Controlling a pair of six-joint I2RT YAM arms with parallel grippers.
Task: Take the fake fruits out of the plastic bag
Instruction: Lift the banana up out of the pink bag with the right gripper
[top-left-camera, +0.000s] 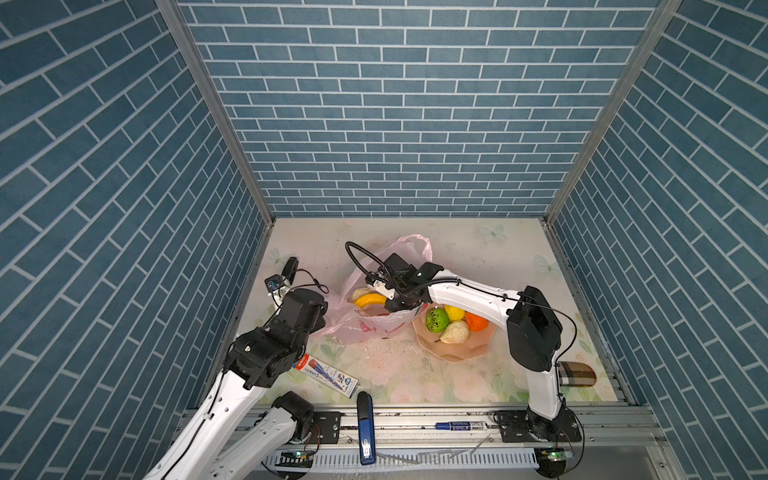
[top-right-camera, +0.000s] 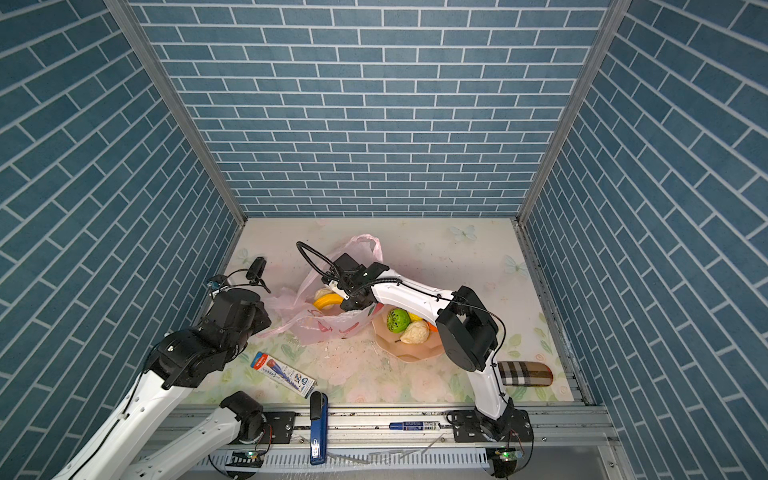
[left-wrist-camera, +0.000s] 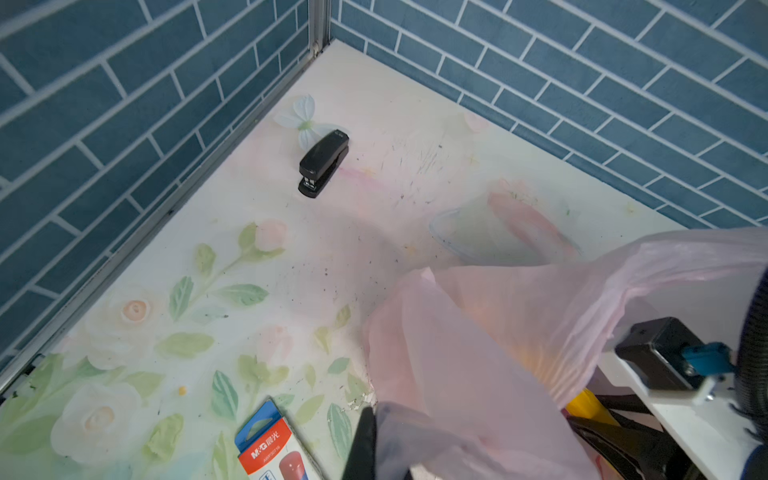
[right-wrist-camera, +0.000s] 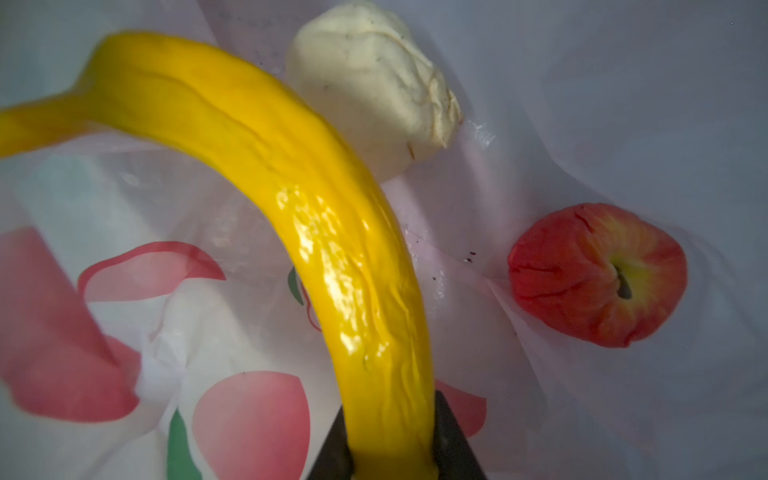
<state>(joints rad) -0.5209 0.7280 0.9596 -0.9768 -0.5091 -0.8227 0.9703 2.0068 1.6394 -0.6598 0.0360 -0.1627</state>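
The pink plastic bag (top-left-camera: 376, 324) (top-right-camera: 328, 328) stands open at mid-table. My right gripper (top-left-camera: 395, 302) (right-wrist-camera: 390, 405) reaches into its mouth and is shut on one end of the yellow banana (top-left-camera: 369, 300) (right-wrist-camera: 324, 232), which is lifted above the bag's floor. A cream fruit (right-wrist-camera: 370, 83) and a red apple (right-wrist-camera: 598, 274) lie inside the bag. My left gripper (left-wrist-camera: 376, 419) is shut on the bag's left edge, holding it up. On the peach plate (top-left-camera: 453, 354) lie a green ball (top-left-camera: 437, 319), a yellow round fruit (top-left-camera: 454, 311), an orange (top-left-camera: 476, 321) and a cream fruit (top-left-camera: 455, 331).
A red-and-blue pen box (top-left-camera: 326, 374) lies in front of the left arm. A blue stapler (top-left-camera: 365, 424) and a marker (top-left-camera: 459, 425) rest on the front rail. A checked case (top-right-camera: 525, 374) sits at the front right. A black stapler (left-wrist-camera: 324, 164) lies near the left wall.
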